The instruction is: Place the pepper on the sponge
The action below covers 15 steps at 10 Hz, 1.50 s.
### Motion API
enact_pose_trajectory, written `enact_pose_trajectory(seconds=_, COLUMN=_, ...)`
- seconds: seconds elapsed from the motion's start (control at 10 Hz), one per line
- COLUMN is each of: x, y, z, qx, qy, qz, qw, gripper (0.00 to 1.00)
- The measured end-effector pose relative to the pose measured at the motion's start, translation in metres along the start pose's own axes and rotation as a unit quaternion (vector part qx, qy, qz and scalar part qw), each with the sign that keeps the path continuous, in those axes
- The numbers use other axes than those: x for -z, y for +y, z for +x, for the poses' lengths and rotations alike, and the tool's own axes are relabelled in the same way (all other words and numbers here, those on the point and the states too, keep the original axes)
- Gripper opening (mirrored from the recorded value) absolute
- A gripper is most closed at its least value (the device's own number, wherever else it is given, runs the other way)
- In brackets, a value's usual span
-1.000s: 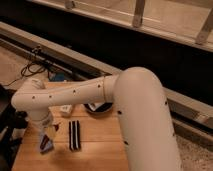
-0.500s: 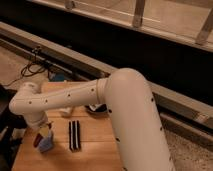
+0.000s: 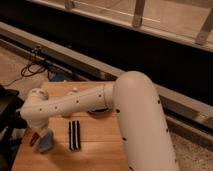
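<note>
The big white arm (image 3: pixel 135 115) takes up most of the scene. It sweeps in from the lower right and bends back across the wooden table (image 3: pixel 100 142) toward its left front corner. Its gripper (image 3: pixel 41 134) hangs down off the wrist right over that corner, low to the wood, and honestly I can't tell if it's clamped on anything or let go. A black-and-white striped block (image 3: pixel 74 135) lies flat just to the right of it, lengthwise front to back. The light blue sponge (image 3: pixel 46 143) sits right under the gripper. The pepper (image 3: pixel 34 139) shows as a small red sliver tight against the sponge's left side, and I can't tell whether it's on top of the sponge.
</note>
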Motion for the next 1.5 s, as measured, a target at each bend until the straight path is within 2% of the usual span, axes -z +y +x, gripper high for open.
enact_pose_trajectory(seconds=0.2, x=0.0045, y=-0.0015, z=-0.0014, qx=-0.010, qy=-0.005, qz=-0.009, qw=0.9999, gripper=0.32)
enact_pose_trajectory(seconds=0.3, x=0.0045, y=-0.0005, z=0.0001, qx=-0.011, qy=0.003, qz=-0.017, qw=0.9998, gripper=0.35)
enact_pose_trajectory(seconds=0.4, x=0.0042, y=-0.0008, z=-0.0038, qx=-0.008, qy=0.020, qz=-0.018, qw=0.9996, gripper=0.43)
enact_pose_trajectory(seconds=0.5, x=0.0043, y=-0.0003, z=-0.0022, qx=-0.007, qy=0.025, qz=-0.014, qw=0.9996, gripper=0.47)
enact_pose_trajectory(seconds=0.7, x=0.0066, y=0.0003, z=0.0007, qx=-0.009, qy=0.003, qz=-0.010, qw=0.9999, gripper=0.47)
enact_pose_trajectory(seconds=1.0, x=0.0071, y=-0.0003, z=-0.0002, qx=-0.009, qy=0.012, qz=-0.009, qw=0.9998, gripper=0.47)
enact_pose_trajectory(seconds=1.2, x=0.0093, y=0.0005, z=0.0020, qx=-0.010, qy=0.003, qz=-0.006, qw=0.9999, gripper=0.47)
enact_pose_trajectory(seconds=1.5, x=0.0088, y=0.0017, z=0.0004, qx=-0.010, qy=0.004, qz=-0.004, qw=0.9999, gripper=0.47)
